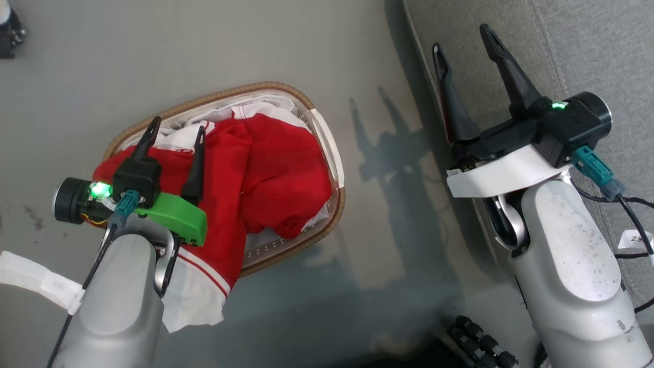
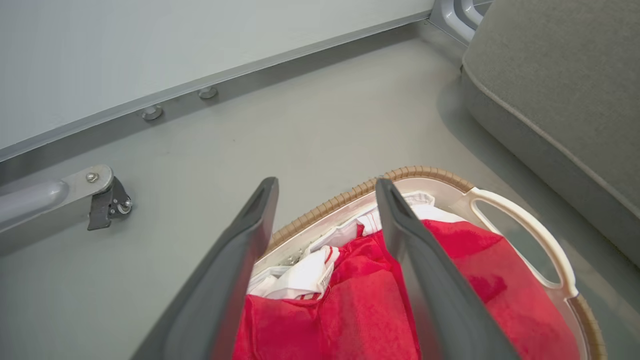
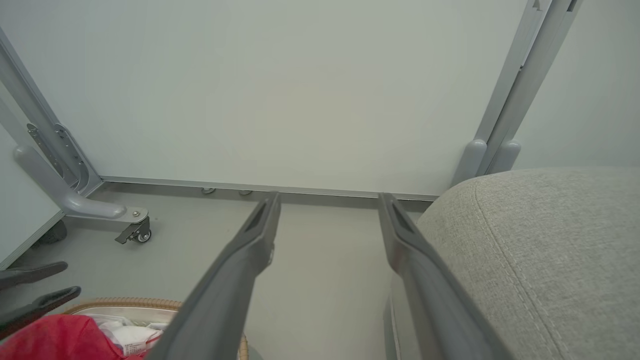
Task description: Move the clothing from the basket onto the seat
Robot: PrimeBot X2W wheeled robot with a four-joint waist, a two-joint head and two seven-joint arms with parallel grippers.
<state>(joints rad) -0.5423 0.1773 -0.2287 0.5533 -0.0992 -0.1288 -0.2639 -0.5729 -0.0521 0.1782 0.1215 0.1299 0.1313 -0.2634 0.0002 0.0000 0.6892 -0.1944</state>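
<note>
Red clothing [image 1: 276, 174] with white panels and striped trim fills the oval white basket [image 1: 327, 148] on the floor; one piece spills over its near rim. My left gripper [image 1: 176, 130] hovers open above the basket's left half, nothing between its fingers. The left wrist view looks down on the clothing [image 2: 360, 310] between the open left gripper's [image 2: 325, 187] fingers, with the basket's white handle to the right. Over the left edge of the grey seat [image 1: 587, 56], my right gripper [image 1: 462, 38] stands open and empty. In the right wrist view, the right gripper [image 3: 327, 200] points past the seat [image 3: 540, 250].
A pale wall panel [image 3: 280, 90] on a wheeled metal frame [image 3: 135, 232] stands beyond the basket. Bare grey floor [image 1: 398, 214] separates basket and seat. Dark cables [image 1: 633, 214] trail over the seat by my right arm. The robot's dark base [image 1: 480, 342] shows at the bottom.
</note>
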